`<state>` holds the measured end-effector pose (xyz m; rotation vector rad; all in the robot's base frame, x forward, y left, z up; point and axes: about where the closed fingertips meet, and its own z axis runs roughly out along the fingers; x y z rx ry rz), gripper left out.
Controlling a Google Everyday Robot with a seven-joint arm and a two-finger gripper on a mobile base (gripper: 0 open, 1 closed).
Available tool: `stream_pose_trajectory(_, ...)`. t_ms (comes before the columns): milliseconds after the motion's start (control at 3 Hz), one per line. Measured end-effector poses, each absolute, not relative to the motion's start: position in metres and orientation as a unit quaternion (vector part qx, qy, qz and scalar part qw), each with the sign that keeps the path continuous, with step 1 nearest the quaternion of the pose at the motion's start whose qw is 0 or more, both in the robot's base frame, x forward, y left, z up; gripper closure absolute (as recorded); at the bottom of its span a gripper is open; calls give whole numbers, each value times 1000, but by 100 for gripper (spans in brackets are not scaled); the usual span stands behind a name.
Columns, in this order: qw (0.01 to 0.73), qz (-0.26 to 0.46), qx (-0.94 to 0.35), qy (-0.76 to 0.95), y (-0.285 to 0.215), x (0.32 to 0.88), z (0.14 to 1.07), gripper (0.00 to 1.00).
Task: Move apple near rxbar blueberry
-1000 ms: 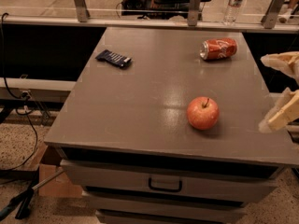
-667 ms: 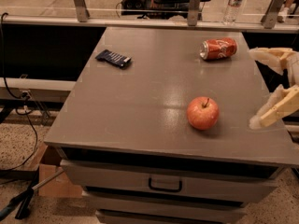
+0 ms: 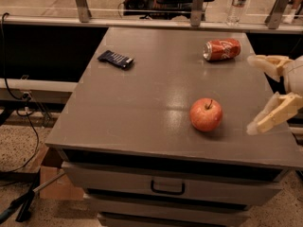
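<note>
1. The apple, round and glossy red-orange with a short dark stem, sat front right on the smooth grey tabletop.
2. The rxbar blueberry, a flat navy wrapper, lay well apart at rear left.
3. A red soda can lay on its side behind the apple.
4. The gripper hung right of the apple, its pale fingers spread wide and empty.

One cam only, set high at the front, tilted down over grey worktop, facing far rail, mid range, whole top & drawer front in frame, gripper at frame's right edge by worktop's right side, fingers spread apart
</note>
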<state>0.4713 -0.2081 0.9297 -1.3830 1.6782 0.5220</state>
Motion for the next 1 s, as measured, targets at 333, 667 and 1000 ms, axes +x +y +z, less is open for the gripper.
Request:
stream_pose_trajectory(333, 435, 208, -551, 681, -202, 473, 908, 0)
stream_pose_trajectory(667, 436, 219, -545, 682, -191, 474, 887, 0)
stream_pose_trajectory(1000, 426, 246, -539, 684, -179, 470, 867, 0)
